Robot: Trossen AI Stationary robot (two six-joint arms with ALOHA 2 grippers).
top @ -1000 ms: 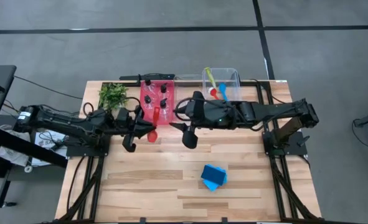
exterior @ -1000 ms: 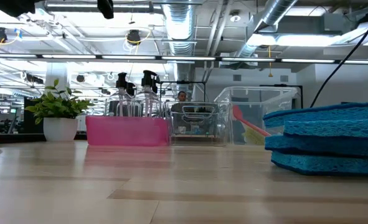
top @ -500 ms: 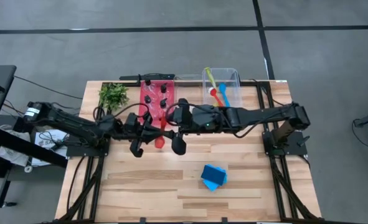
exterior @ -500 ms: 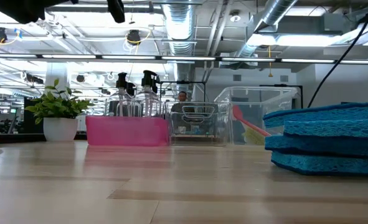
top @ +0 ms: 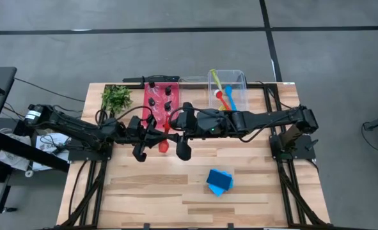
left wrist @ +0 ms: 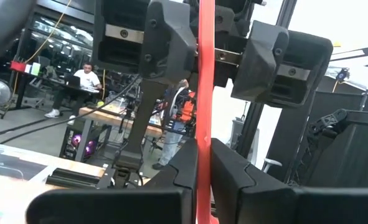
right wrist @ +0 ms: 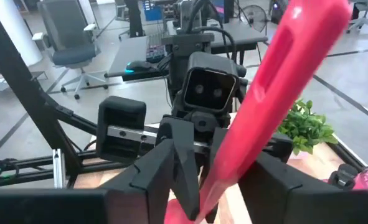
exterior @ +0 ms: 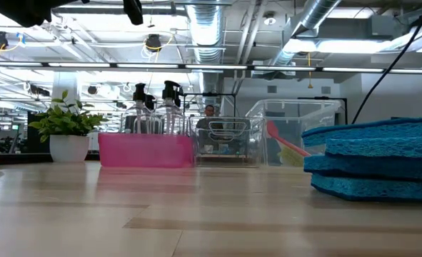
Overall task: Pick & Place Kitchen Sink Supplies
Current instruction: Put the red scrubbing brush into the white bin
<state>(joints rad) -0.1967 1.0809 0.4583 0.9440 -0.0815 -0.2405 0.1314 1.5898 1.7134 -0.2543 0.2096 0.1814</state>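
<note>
Sponges (top: 219, 181), several blue ones stacked, lie nearest the bench's (top: 144, 198) front edge, well apart from the red bin (top: 151, 102) and untouched. Farther in, just in front of the red bin, the two arms meet in the air over a red utensil (top: 164, 137). The left gripper (left wrist: 197, 163) is clamped tight on its thin red handle, and the right gripper (right wrist: 203, 186) faces it from the other side with its fingers around the same handle, closing but, as far as I can tell, not yet firmly gripped. This looks like a handover, left arm to right. Beyond them the red bin holds the clear bottles (top: 167, 96), with the plant (top: 115, 98) beside it on one side and the clear bin (top: 238, 82), already holding brushes (top: 222, 91), on the other. Next, the right gripper should finish its grip before the left lets go, then carry the utensil to the clear bin.
</note>
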